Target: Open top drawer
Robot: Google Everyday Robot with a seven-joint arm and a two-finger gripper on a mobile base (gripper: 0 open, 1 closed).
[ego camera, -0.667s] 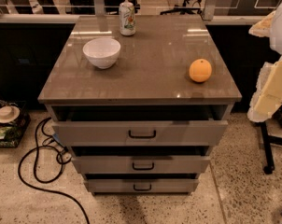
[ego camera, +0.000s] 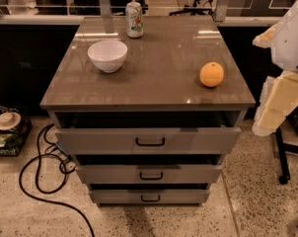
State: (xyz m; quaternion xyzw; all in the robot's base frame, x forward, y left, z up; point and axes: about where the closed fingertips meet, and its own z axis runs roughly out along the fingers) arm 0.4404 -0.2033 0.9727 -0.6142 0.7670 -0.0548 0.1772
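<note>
The top drawer is the widest of three grey-taupe fronts under the cabinet top. It has a small black bar handle. It stands pulled out a little, with a dark gap above its front, and its inside is hidden in shadow. My gripper, white and cream-yellow, hangs at the right edge of the view. It is to the right of the cabinet's front corner, apart from the drawer and its handle, and touches nothing.
On the cabinet top are a white bowl, an orange and a bottle. Two narrower drawers sit below. A black cable loops on the floor at left, and a stand leg is at right.
</note>
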